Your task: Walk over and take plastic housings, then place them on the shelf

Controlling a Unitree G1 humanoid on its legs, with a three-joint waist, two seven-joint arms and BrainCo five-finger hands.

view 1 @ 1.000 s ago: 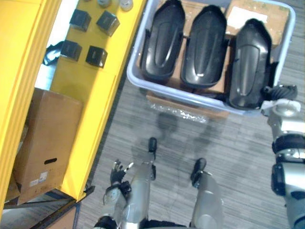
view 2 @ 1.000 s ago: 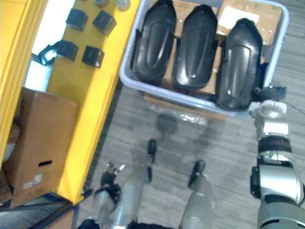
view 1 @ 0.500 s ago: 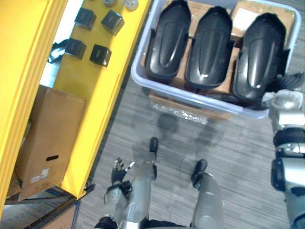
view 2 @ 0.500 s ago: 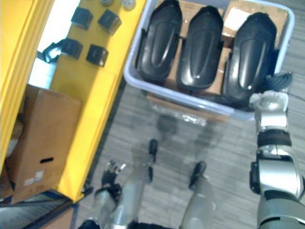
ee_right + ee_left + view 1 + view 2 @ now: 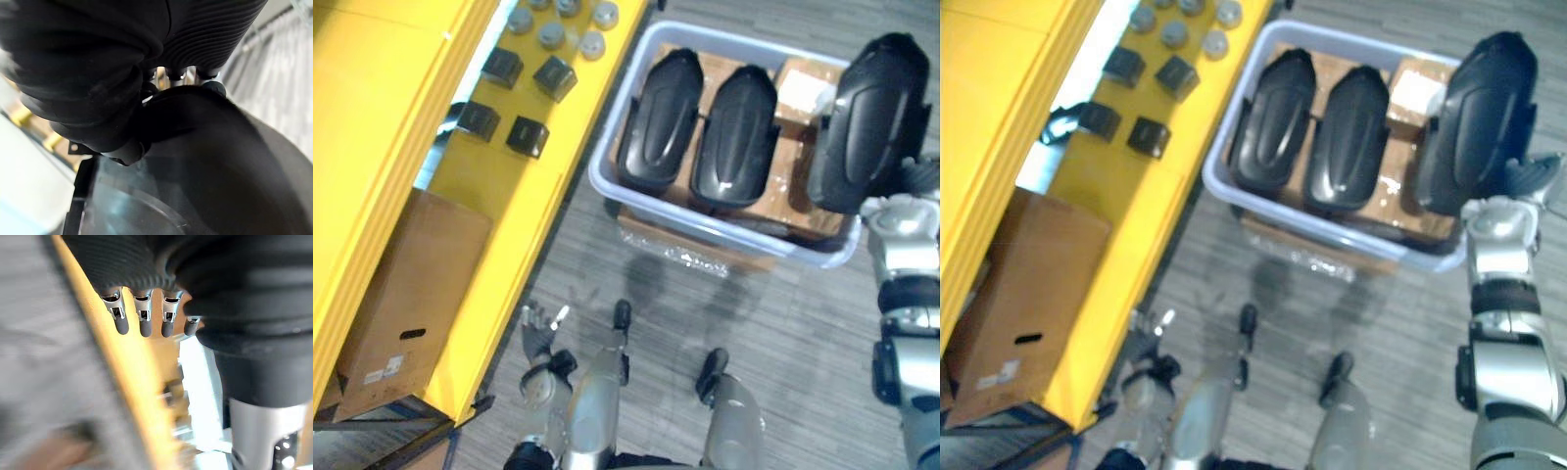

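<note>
Lower left: left hand (image 5: 538, 333), fingers straight and spread, holding nothing, beside a cardboard box (image 5: 401, 294) under the yellow shelf (image 5: 499, 215). Right edge: right hand (image 5: 918, 179), fingers (image 5: 211, 74) curled over the rim of a black plastic housing (image 5: 869, 122) held raised over the bin's (image 5: 705, 221) right end. In the bin, left housing (image 5: 659, 135) and middle housing (image 5: 736, 137) lie side by side. Upper left, on the shelf: small black blocks (image 5: 527, 135), grey caps (image 5: 553, 34).

Grey striped carpet covers the floor (image 5: 803, 323) beside a yellow shelf (image 5: 489, 186) and a cardboard box (image 5: 406, 284).
</note>
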